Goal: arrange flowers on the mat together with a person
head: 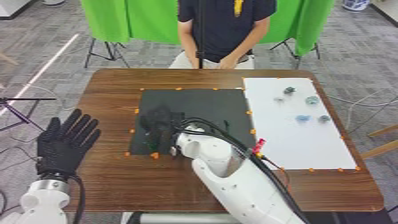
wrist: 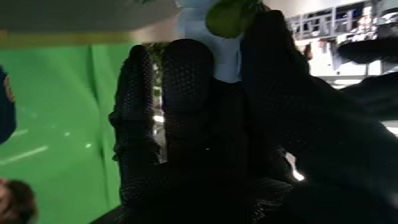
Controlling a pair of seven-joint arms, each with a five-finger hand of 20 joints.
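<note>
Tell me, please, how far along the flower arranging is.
Several small flowers are on the white mat, perhaps already arranged. At the right hand, over the black mat, are a pale blue thing and a green leaf; whether held is unclear. Placing those probably remains.

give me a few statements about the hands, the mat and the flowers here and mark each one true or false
1. The left hand, its fingers straight and spread, is to the left of the black mat. True.
2. The right hand is over the white sheet. False: it is over the black mat.
3. Small flowers lie on the white sheet. True.
4. The person's hands are on the black mat. False: they are close together at the far edge of the table.
5. The curtain behind the person is green. True.
</note>
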